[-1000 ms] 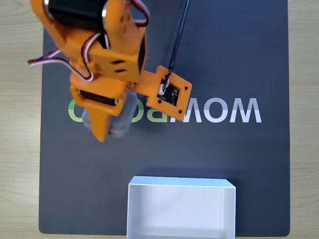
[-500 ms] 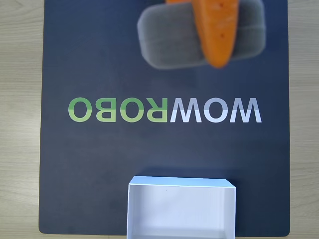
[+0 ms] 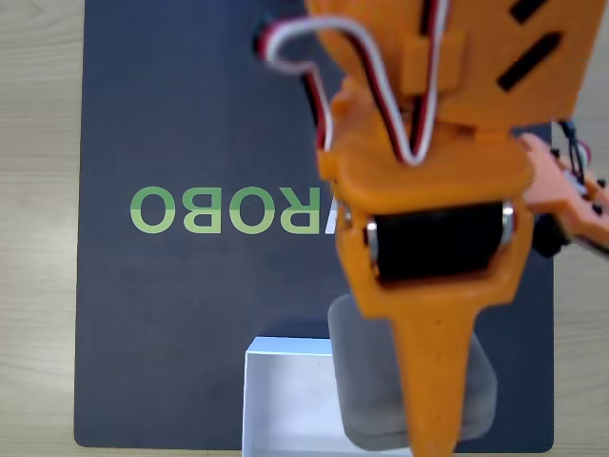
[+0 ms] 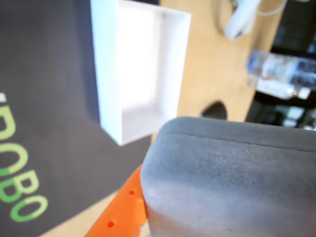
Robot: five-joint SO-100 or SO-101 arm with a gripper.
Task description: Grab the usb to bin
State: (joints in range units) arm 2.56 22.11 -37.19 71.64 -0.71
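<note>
The usb, a grey matte block with rounded corners (image 3: 366,381), hangs above the right part of the bin (image 3: 285,395) in the fixed view. My orange gripper (image 3: 430,419) is shut on it, its upper finger lying across the block's top. The bin is a white open-top box at the mat's near edge, its right half hidden under the block and arm. In the wrist view the usb (image 4: 227,177) looms large at the lower right, an orange finger (image 4: 121,212) shows beneath it, and the bin (image 4: 140,74) lies ahead with nothing inside the part I see.
A dark mat (image 3: 190,314) with green and white lettering covers the wooden table (image 3: 38,190). The orange arm (image 3: 428,143) with its wires takes up the upper right of the fixed view. Beyond the bin in the wrist view stand a water bottle (image 4: 281,71) and a white cable (image 4: 242,17).
The gripper carried the grey block from the left over the green letters, past the mat's top middle, to above the bin's right part.
</note>
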